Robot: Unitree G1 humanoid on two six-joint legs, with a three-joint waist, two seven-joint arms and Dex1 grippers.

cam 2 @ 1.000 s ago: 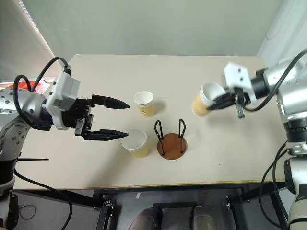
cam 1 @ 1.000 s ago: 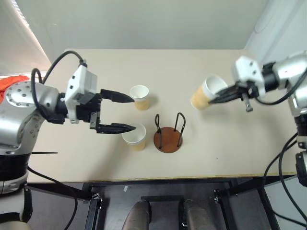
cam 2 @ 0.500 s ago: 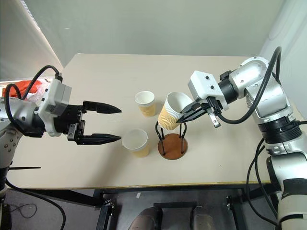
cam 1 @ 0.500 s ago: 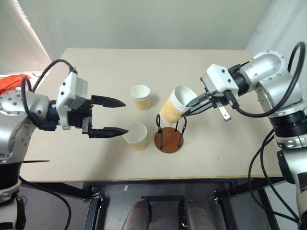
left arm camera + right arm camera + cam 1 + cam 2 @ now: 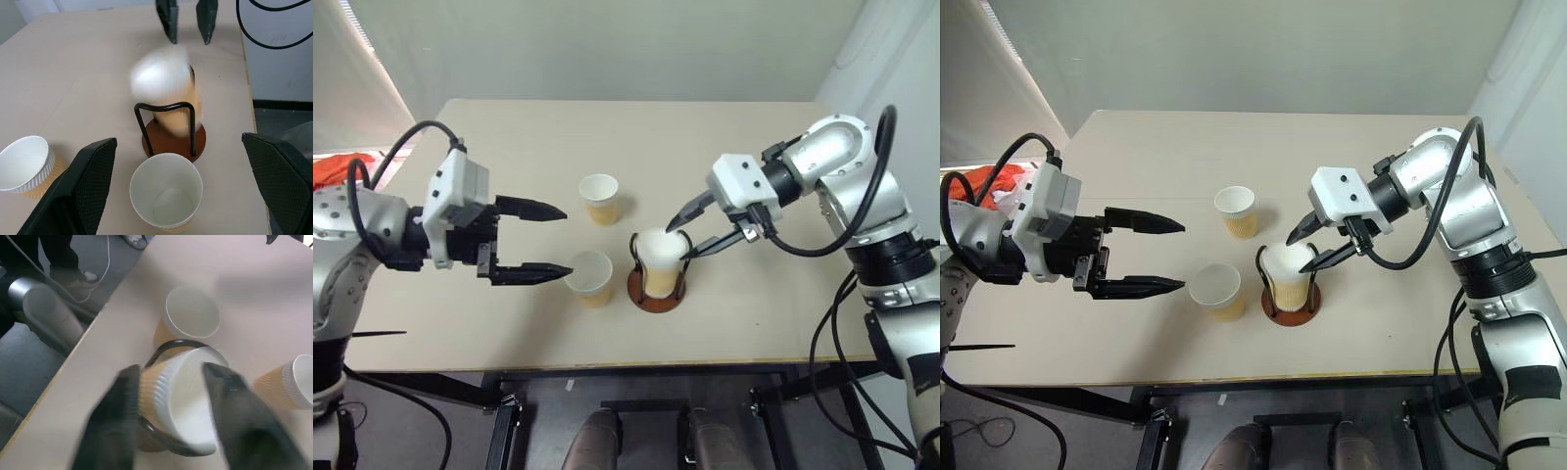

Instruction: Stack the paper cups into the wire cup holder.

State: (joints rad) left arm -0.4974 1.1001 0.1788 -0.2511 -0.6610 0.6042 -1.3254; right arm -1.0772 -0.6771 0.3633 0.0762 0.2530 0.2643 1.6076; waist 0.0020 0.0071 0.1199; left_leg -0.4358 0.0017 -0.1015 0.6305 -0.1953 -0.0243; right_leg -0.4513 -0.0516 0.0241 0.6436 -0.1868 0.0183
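One paper cup (image 5: 658, 259) stands mouth-up between the black loops of the wire cup holder (image 5: 656, 295), blurred in the wrist views. My right gripper (image 5: 679, 242) hangs just above its rim, open, its fingers apart from the cup. A second paper cup (image 5: 589, 277) sits just left of the holder. The third paper cup (image 5: 599, 198) stands farther back. My left gripper (image 5: 565, 241) is open, pointing right, its near fingertip well above the second cup's rim. The left wrist view shows the holder (image 5: 173, 139) behind that cup (image 5: 166, 191).
The tan table's front edge (image 5: 636, 365) runs close below the holder. An orange cloth (image 5: 331, 166) lies off the table at the far left.
My right gripper carried its cup left and down over the holder and opened. The cup now sits between the wire loops. The left arm barely moved.
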